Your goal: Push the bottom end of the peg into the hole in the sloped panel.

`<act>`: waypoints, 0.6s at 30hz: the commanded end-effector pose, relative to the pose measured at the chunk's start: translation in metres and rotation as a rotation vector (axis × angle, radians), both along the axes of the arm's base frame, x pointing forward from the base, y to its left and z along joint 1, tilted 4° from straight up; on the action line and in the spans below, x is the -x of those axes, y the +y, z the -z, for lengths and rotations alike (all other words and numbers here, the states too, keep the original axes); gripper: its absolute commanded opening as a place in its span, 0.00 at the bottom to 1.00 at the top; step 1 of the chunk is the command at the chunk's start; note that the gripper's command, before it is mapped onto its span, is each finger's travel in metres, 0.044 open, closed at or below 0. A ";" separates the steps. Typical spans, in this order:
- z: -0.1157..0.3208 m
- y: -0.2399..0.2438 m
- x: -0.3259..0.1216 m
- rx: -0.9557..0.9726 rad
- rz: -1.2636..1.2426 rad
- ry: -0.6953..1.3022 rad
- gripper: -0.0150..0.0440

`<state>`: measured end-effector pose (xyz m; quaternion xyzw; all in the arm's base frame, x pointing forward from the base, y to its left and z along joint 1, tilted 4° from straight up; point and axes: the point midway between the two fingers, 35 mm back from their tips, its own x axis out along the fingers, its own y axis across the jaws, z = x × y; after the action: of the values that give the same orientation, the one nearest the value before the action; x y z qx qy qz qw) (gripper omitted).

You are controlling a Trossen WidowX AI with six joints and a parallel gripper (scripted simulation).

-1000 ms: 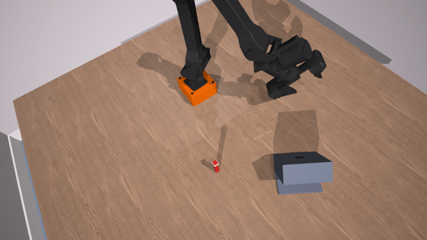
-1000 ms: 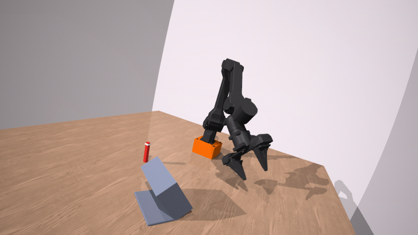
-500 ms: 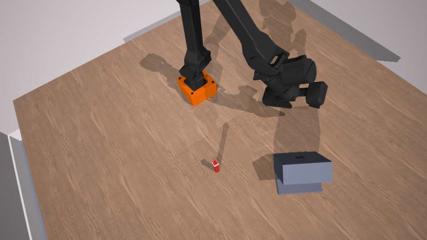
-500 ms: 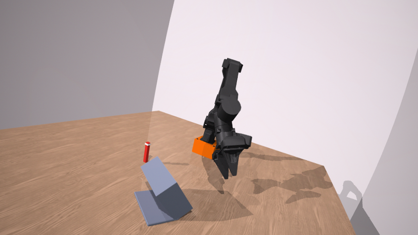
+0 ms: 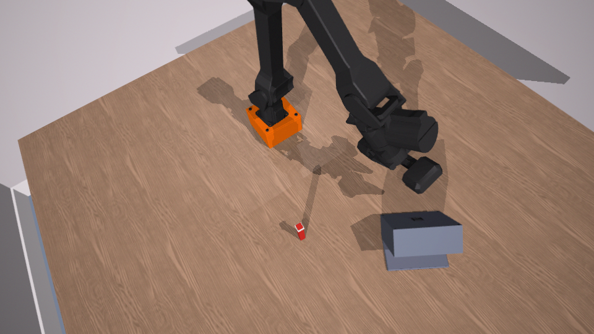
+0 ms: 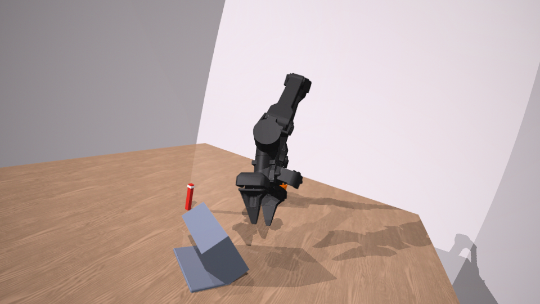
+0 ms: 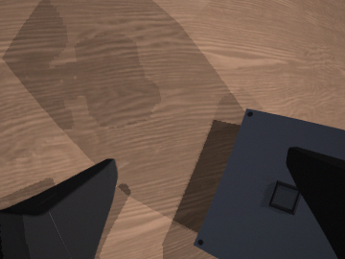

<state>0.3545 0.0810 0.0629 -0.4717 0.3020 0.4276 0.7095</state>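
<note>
The red peg (image 5: 301, 235) (image 6: 189, 199) is square in section with a white band near its top. It stands upright on the table, apart from the panel block. The blue-grey panel block (image 5: 427, 241) (image 6: 225, 260) (image 7: 227, 192) has a sloped dark face with one square hole (image 5: 416, 218) (image 7: 285, 197). My gripper (image 6: 261, 224) (image 7: 204, 162) is open and empty, pointing down above the table on the robot's side of the panel. In the wrist view its right finger overlaps part of the panel face, just beside the hole. The fingertips are hidden in the top view, and the peg is outside the wrist view.
The orange arm base (image 5: 276, 130) stands at the back of the wooden table (image 5: 166, 207) (image 6: 94, 211). The panel block's flat foot plate (image 5: 417, 262) (image 6: 192, 270) extends on the side away from the arm. Arm shadows lie across the table.
</note>
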 end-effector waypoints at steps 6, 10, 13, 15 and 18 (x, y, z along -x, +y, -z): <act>0.003 -0.047 -0.005 -0.032 0.281 0.140 1.00; 0.004 -0.067 -0.004 -0.048 0.404 0.199 1.00; 0.005 -0.081 -0.002 -0.065 0.498 0.243 1.00; 0.005 -0.089 0.000 -0.078 0.559 0.271 1.00; 0.006 -0.100 0.002 -0.090 0.630 0.302 1.00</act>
<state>0.3541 -0.0061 0.0573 -0.2869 0.4901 0.2923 0.7695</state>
